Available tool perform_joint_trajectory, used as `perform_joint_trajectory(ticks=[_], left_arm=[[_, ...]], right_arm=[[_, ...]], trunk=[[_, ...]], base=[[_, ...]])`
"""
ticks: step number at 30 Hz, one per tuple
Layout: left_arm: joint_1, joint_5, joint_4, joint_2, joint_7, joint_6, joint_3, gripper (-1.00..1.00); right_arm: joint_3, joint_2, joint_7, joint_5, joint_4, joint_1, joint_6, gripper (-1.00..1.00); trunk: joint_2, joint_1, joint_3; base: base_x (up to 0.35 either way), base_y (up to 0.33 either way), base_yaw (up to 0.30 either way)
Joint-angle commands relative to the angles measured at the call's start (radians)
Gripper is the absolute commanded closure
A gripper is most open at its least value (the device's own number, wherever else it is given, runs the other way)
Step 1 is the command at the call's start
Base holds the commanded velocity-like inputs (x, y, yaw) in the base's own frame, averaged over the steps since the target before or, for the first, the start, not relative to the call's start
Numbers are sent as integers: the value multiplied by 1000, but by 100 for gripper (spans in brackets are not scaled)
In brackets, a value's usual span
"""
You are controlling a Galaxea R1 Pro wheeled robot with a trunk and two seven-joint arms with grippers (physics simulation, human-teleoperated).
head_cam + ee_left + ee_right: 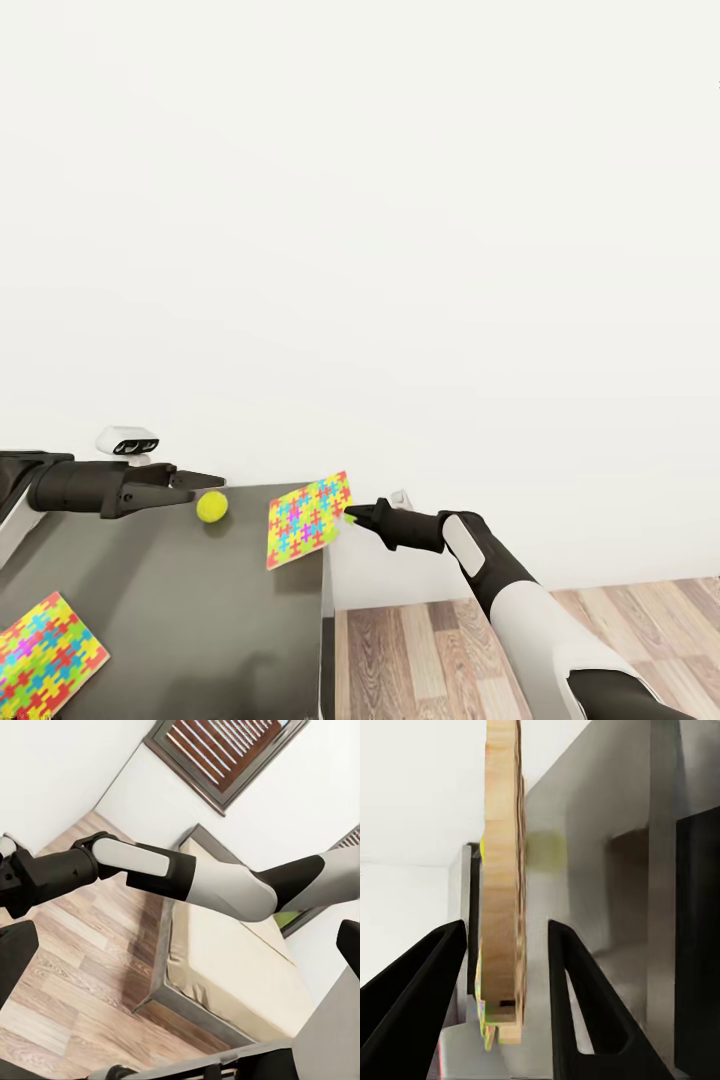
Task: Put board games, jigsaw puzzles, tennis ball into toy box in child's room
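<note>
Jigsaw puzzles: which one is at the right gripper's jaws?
The jigsaw puzzle at the table's far right corner, raised level between the right gripper's jaws. The other puzzle lies flat, near left.

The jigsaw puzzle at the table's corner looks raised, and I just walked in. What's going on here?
The right gripper has its fingers on either side of one jigsaw puzzle, raised level above the dark table's corner. The left gripper hovers open by the tennis ball. A second puzzle lies flat nearer the robot.
</note>
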Motion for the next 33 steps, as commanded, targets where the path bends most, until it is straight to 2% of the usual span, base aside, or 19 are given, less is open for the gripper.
perform_joint_trajectory(ticks=[1, 33], left_arm=[[-1, 1, 0, 1, -4, 11, -2, -100], [-1, -2, 0, 0, -4, 11, -3, -100]], right_arm=[[-5, 1, 2, 3, 0, -1, 5, 100], [-8, 0, 11, -2, -3, 1, -12, 100]], trunk=[[7, -4, 2], [231, -127, 102]], base=[[-176, 0, 0], [-49, 8, 0]])
